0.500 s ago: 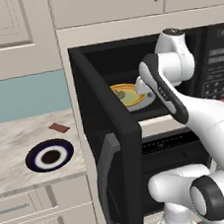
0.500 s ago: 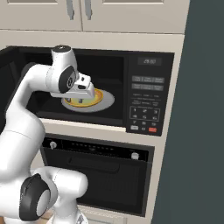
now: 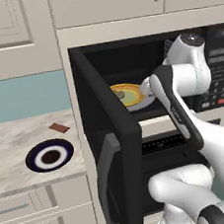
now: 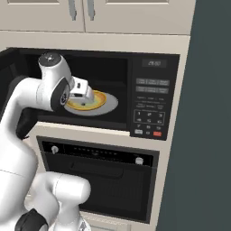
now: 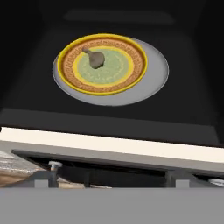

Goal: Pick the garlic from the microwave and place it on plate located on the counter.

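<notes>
Inside the microwave [image 3: 129, 72], on the yellow dish [image 5: 103, 64] near its middle, sits the garlic [image 5: 96, 59]; my claw [image 4: 85, 95] hangs wide. Small and stemmed, it may roll off my fingers.

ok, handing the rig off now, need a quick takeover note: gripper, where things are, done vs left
Gripper: open, empty, at the mouth of the microwave, whose door is swung wide open.
Garlic: lying on the yellow-orange dish, which sits on the grey turntable inside the microwave.
Plate: on the counter left of the microwave, nothing on it; a small reddish-brown bar lies behind it.
Done: door open, arm lined up on the cavity.
Left: reach in, grasp the garlic, carry it out and left, set it on the plate.
</notes>
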### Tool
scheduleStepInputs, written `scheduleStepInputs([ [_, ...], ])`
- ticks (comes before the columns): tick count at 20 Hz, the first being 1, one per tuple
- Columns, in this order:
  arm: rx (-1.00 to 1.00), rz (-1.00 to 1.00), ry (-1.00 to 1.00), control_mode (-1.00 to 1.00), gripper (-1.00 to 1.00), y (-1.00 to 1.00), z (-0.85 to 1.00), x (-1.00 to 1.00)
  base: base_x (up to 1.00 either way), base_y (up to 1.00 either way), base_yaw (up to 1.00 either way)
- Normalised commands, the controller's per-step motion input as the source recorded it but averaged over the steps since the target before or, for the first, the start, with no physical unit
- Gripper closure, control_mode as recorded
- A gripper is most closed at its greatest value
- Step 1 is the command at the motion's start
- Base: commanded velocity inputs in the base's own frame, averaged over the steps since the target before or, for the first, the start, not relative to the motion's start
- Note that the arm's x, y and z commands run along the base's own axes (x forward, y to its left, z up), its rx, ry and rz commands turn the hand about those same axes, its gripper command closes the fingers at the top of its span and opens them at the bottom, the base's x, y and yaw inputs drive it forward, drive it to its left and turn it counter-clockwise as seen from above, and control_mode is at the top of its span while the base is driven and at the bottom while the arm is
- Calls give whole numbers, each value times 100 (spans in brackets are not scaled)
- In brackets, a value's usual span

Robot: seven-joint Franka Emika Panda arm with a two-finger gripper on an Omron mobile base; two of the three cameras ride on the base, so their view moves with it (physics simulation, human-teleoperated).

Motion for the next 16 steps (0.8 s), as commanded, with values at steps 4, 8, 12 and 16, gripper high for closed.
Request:
scheduleStepInputs([
  [4,8,0,-43,-100,-100,5,0,1,0,0,0],
  [8,3,0,-18,-100,-100,19,5,10,0,0,0],
  [12,0,0,0,-100,-100,23,13,4,0,0,0],
  [16,0,0,0,-100,-100,21,0,8,0,0,0],
])
